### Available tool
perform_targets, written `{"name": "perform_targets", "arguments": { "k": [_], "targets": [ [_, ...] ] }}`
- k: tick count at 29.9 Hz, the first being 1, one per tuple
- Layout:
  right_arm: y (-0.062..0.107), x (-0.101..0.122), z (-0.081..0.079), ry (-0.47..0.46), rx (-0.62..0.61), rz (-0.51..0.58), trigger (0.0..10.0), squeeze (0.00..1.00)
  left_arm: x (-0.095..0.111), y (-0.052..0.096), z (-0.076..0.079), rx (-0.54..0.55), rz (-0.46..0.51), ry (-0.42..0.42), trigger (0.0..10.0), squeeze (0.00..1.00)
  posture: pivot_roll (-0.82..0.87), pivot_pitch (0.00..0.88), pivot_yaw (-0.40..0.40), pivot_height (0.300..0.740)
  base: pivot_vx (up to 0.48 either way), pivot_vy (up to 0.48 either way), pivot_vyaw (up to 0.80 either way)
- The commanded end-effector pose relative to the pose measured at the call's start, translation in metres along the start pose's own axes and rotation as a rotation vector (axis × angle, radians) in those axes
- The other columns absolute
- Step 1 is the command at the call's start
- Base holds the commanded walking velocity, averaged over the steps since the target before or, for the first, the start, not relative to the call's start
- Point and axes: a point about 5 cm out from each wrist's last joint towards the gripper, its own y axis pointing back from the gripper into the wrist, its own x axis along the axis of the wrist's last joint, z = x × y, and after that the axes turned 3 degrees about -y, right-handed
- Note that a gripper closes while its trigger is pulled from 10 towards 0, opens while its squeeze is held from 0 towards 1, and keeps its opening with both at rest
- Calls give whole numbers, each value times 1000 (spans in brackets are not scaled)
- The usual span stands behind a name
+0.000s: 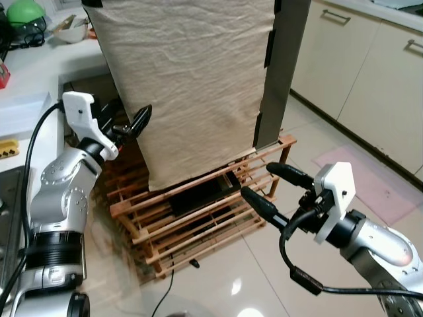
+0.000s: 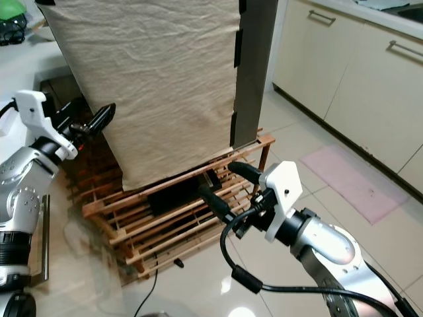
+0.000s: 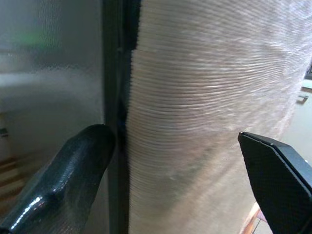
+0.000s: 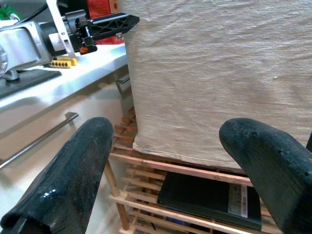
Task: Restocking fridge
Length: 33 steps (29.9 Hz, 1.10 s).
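The fridge is a tall box draped in beige cloth with a dark grey side. It stands on a low wooden slat rack. My left gripper is held up at the fridge's left front edge. It is open, one finger by the dark gap beside the cloth and the other finger in front of the cloth. My right gripper is open, low in front of the fridge's bottom right corner, holding nothing.
A black flat box lies on the rack under the fridge. A white counter at left carries a bowl and a yellow item. Cream cabinets and a pink mat are at right. A cable trails on the tiled floor.
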Motion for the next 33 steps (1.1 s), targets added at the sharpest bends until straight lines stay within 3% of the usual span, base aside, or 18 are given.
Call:
{"name": "perform_targets", "arguments": {
  "k": [1, 10, 13, 21, 22, 26, 31, 33],
  "targets": [
    [1, 3, 2, 1, 8, 6, 10000, 0, 4, -3, -11, 27, 3, -20, 10000, 0, -11, 0, 76, 740, 0, 0, 0],
    [4, 2, 2, -5, 7, -5, 10000, 0, 10, -9, -23, 42, 23, -29, 10000, 0, -19, 0, 82, 740, 0, 0, 0],
    [5, 1, 1, -8, 10, -12, 10000, 0, 11, -13, -19, -24, 31, -17, 10000, 0, -19, 0, 82, 740, 0, 0, 0],
    [8, -8, 1, -14, 11, -52, 10000, 0, 14, -19, 19, -360, 58, -19, 10000, 0, -11, 0, 72, 740, 0, 0, 0],
    [8, -8, 1, -14, 11, -52, 10000, 0, 14, -19, 19, -360, 58, -19, 10000, 0, -11, 0, 72, 740, 0, 0, 0],
    [11, -16, 1, -10, -5, -80, 10000, 0, 14, -22, 43, -516, 37, -40, 10000, 0, -12, 0, 76, 740, 0, 0, 0],
    [19, -24, 2, -16, -44, -100, 10000, 0, 13, -15, 65, -683, 2, -23, 10000, 0, -15, 0, 80, 740, 0, 0, 0],
    [26, -29, 1, -29, -69, -117, 10000, 0, 20, -3, 78, -814, 0, 58, 10000, 0, -18, 0, 82, 740, 0, 0, 0]
  ]
}}
